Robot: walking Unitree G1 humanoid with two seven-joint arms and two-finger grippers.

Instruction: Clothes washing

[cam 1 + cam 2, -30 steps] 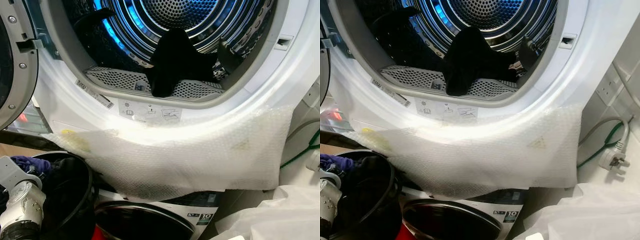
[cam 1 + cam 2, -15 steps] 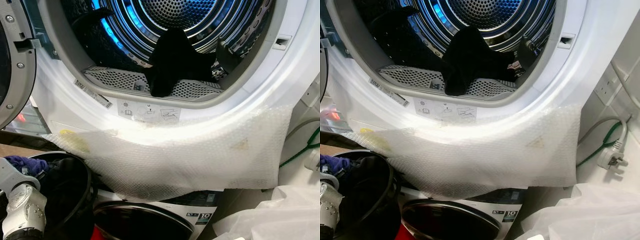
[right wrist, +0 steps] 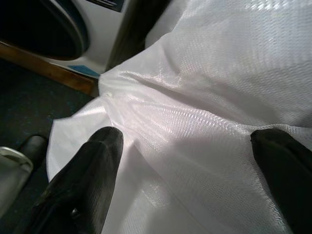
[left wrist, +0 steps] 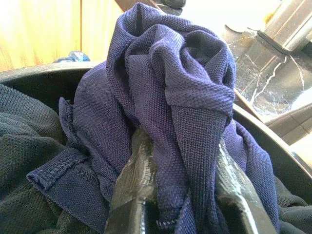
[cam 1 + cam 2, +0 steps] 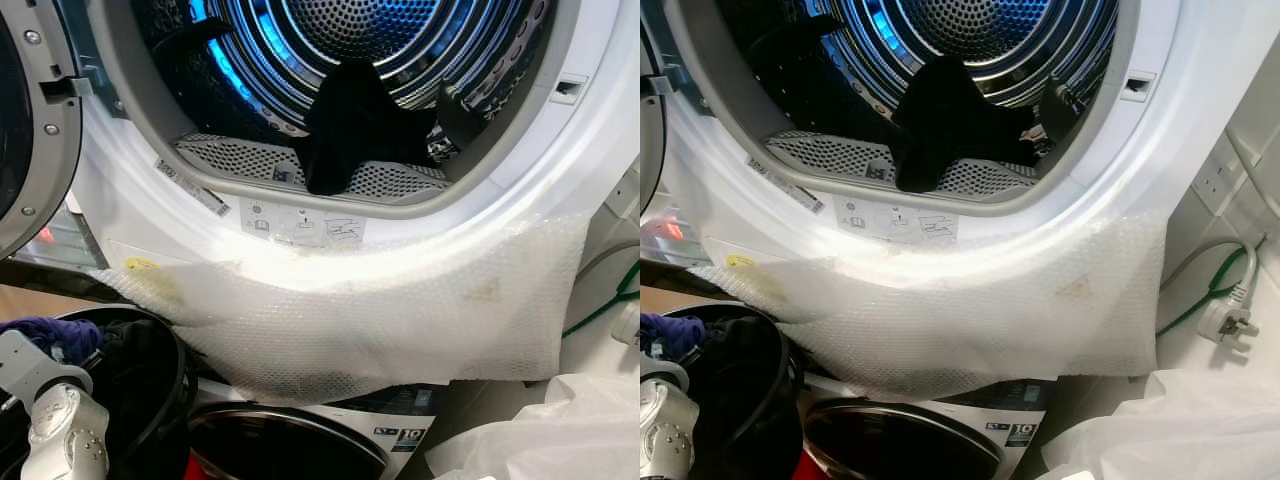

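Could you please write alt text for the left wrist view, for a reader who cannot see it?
The left gripper is shut on a bunched navy knit garment, its two black fingers pinching the fabric from either side. Beneath lie dark grey clothes in a black basket, near a marbled surface.

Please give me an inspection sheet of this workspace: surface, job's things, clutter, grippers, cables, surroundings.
Surface: bubble wrap hangs over the front of the upper machine, below its opening.
Job's things: open drum, lit blue, with a black garment lying over its lower rim; black basket holding dark clothes; purple garment bunched above the basket.
Clutter: white plastic sheet at lower right.
Grippers: left gripper shut on the purple garment over the basket; right gripper open, hanging above the white plastic sheet.
Cables: grey cable with white plug and green cable by the right wall.
Surroundings: open door at left; second machine below.
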